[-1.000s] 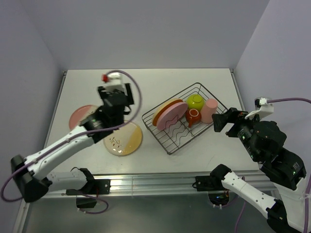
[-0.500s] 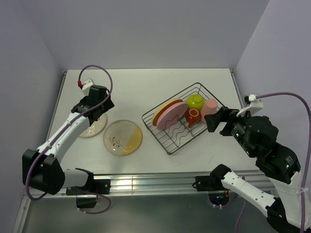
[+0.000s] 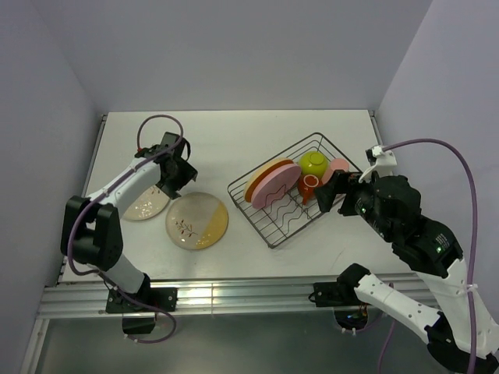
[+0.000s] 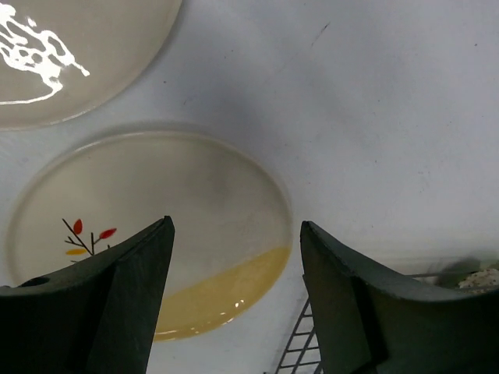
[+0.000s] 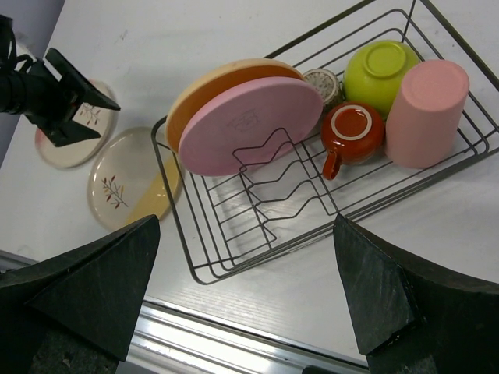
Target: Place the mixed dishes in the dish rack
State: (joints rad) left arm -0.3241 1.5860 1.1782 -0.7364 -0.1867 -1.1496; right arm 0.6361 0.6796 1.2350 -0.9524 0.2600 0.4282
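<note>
The black wire dish rack (image 3: 290, 222) holds an orange plate (image 3: 261, 176) and a pink plate (image 3: 278, 185) on edge, a lime-green bowl (image 3: 313, 164), a dark red mug (image 3: 309, 187), a salmon cup (image 3: 338, 170) and a small grey cup (image 5: 321, 82). A cream-yellow twig plate (image 3: 197, 220) and a pink-cream twig plate (image 3: 143, 207) lie flat on the table to the left of the rack. My left gripper (image 3: 175, 176) is open and empty, above the gap between these two plates. My right gripper (image 3: 341, 195) is open and empty, over the rack's right edge.
The white table (image 3: 234, 140) ends at a metal rail (image 3: 234, 292) in front. Grey walls close the back and both sides. The rack's near-left corner (image 4: 300, 343) lies close to the cream-yellow plate (image 4: 156, 234). A cable (image 3: 421, 148) loops over my right arm.
My left arm moved down and slightly forward, and its gripper now hangs by the two table plates. My right gripper moved left, toward the rack. The dishes have not moved.
</note>
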